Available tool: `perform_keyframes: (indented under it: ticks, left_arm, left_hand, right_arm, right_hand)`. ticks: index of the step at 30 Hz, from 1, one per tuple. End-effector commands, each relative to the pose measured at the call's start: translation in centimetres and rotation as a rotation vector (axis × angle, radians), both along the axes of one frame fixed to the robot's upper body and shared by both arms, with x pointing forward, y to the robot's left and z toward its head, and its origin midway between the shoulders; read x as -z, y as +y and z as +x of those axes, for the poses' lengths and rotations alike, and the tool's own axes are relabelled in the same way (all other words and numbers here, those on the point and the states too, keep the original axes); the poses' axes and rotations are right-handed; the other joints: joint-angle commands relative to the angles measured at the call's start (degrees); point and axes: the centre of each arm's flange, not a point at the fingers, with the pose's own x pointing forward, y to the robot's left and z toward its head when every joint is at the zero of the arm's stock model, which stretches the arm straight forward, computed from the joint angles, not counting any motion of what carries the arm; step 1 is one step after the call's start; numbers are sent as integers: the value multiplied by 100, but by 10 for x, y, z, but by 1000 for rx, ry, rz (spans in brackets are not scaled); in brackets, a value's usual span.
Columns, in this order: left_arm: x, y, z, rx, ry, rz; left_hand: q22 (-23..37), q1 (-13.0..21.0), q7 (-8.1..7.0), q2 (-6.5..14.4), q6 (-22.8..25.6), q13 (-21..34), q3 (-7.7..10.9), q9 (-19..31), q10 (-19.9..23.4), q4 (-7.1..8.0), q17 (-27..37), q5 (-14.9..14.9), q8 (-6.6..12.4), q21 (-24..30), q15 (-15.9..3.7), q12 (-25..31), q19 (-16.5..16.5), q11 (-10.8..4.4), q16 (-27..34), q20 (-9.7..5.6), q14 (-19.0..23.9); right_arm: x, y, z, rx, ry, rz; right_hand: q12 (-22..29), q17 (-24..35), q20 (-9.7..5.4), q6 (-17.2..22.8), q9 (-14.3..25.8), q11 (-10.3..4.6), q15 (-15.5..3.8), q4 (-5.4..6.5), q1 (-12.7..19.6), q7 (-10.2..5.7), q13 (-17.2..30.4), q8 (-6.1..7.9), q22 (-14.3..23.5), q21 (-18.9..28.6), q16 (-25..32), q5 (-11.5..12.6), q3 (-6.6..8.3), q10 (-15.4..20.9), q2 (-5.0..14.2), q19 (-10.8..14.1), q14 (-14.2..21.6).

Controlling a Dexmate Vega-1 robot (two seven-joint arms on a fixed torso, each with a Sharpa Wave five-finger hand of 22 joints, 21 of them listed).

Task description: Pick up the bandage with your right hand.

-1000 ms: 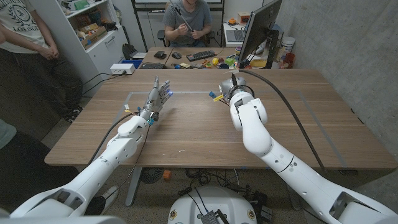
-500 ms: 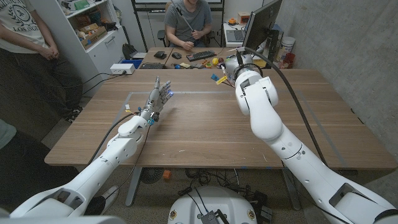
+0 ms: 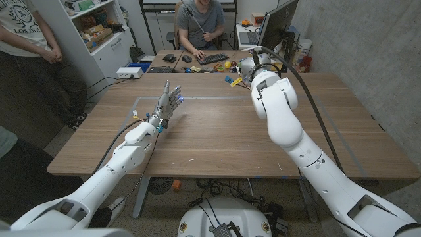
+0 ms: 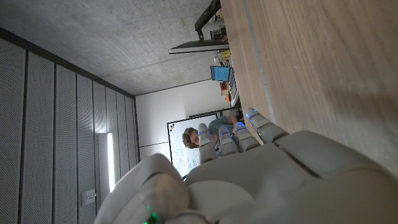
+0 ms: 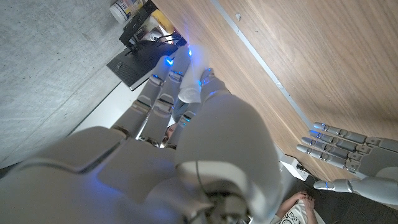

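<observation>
Above wooden table (image 3: 217, 141), possibly bandage (image 3: 236, 81).

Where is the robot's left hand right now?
In the head view, the left hand is held upright above the wooden table's left side, fingers apart, holding nothing.

— Can any writing be read here?

— Partly. On the light T-shirt (image 3: 25, 26) of the person standing at the head view's left edge, printed letters are seen; "LOS ANG" can be made out before the fabric folds away.

— Anything on the boxes on the shelf (image 3: 92, 26), or the monitor (image 3: 273, 33)?

— Nothing legible; the print there is too small and blurred to be read.
</observation>
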Motion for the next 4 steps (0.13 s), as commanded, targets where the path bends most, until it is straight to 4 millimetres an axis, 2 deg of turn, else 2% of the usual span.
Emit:
perform_keyframes:
  ticks: [1,4]
  left_arm:
    - [0,-1,0,-4,-3,-4]
    - [0,-1,0,-4,-2,-4]
  left_hand:
    - [28,-38,1,4,39,15,-41,22,56,-14,17,54,-18,19,-456,41,52,-11,42,-5,34]
    - [28,-39,4,5,36,15,-42,22,59,-15,17,57,-19,20,-457,42,54,-17,42,-6,36]
  right_arm:
    - [-4,1,-2,4,-10,3]
    - [-4,1,-2,5,-8,2]
  right_hand:
    - [21,21,-688,43,23,1,-701,-17,23,-17,20,26,20,50,-9,37,36,72,50,-16,41]
    - [19,31,-682,52,25,2,-701,-16,20,-1,22,25,22,76,-16,37,37,74,49,-25,43]
